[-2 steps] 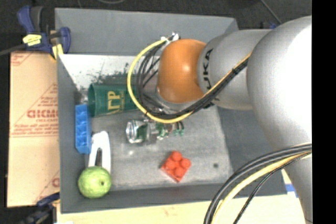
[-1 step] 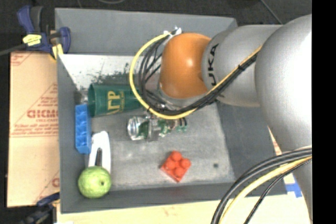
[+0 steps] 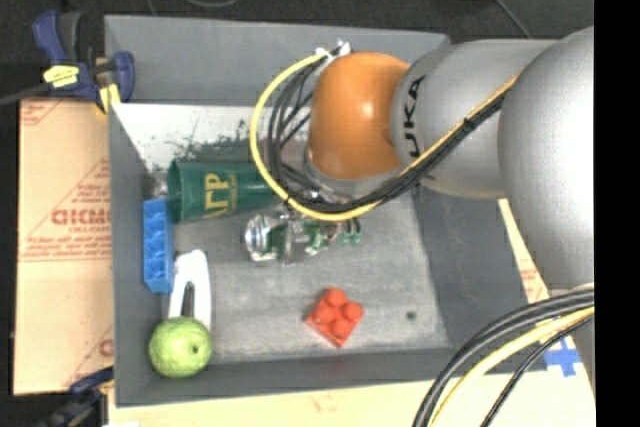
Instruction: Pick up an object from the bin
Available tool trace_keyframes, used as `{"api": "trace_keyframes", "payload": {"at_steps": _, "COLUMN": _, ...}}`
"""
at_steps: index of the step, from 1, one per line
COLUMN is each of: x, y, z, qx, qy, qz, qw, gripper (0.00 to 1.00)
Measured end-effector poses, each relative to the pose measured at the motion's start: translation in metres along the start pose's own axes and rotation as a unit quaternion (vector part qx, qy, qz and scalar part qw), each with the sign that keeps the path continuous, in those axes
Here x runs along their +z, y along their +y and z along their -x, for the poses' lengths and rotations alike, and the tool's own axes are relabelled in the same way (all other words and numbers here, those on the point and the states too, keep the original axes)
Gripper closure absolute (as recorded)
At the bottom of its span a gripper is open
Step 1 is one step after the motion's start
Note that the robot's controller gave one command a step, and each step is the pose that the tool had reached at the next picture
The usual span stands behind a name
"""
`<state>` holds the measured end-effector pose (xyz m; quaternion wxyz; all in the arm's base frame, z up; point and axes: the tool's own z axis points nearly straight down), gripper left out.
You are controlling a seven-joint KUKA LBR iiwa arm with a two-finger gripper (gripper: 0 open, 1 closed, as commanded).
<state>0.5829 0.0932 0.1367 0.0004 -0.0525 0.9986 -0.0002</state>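
Observation:
My gripper (image 3: 285, 237) hangs low over the middle of the bin, under the orange wrist cover. Its metal body is right beside the lower right end of a dark green can (image 3: 212, 188) with gold letters, which lies on its side toward the back left. Whether the two touch I cannot tell. A red studded brick (image 3: 334, 316) lies on the bin floor a short way in front of the gripper, apart from it.
Along the left wall lies a blue studded brick (image 3: 156, 245). A white handle-shaped piece (image 3: 190, 287) lies next to it, and a green apple (image 3: 180, 347) sits in the front left corner. The arm covers the bin's back right part.

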Motion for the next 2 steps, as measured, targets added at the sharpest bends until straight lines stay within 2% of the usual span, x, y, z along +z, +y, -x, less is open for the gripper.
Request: {"api": "trace_keyframes", "payload": {"at_steps": 2, "x": -0.031, "y": 0.0, "z": 0.001, "qx": 0.0, "qy": -0.0022, "qz": 0.0, "qw": 1.0, "gripper": 1.0}}
